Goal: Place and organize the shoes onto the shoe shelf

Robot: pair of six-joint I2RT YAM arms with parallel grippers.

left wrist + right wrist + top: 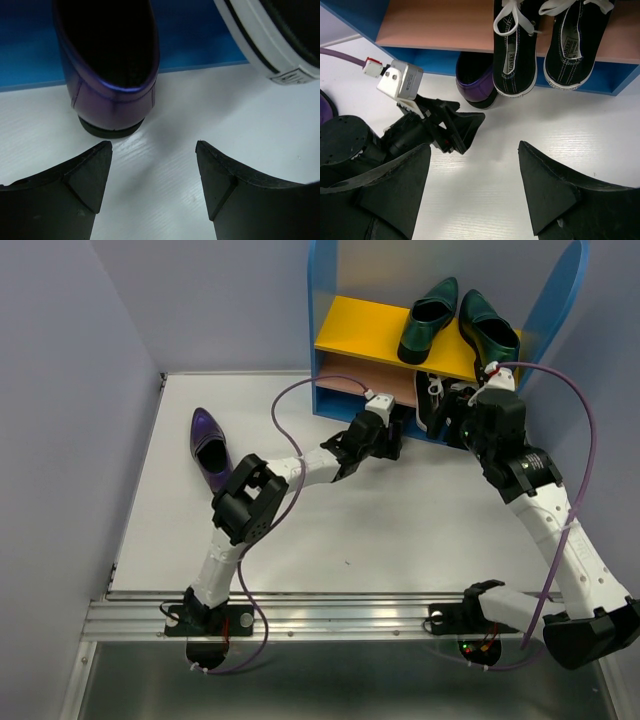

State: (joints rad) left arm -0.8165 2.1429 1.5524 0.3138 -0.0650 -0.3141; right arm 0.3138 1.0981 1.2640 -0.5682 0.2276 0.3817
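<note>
Two stand spread — left end effector, right end effector — print on sneakers unreadable.

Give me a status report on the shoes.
Left fingers open behind purple shoe heel; right fingers open, empty. Other purple shoe loose on table. Nothing in the way.

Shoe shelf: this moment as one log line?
loafers: yellow board | sneakers: tan board | purple shoe: table | left gripper: open | right gripper: open
</note>
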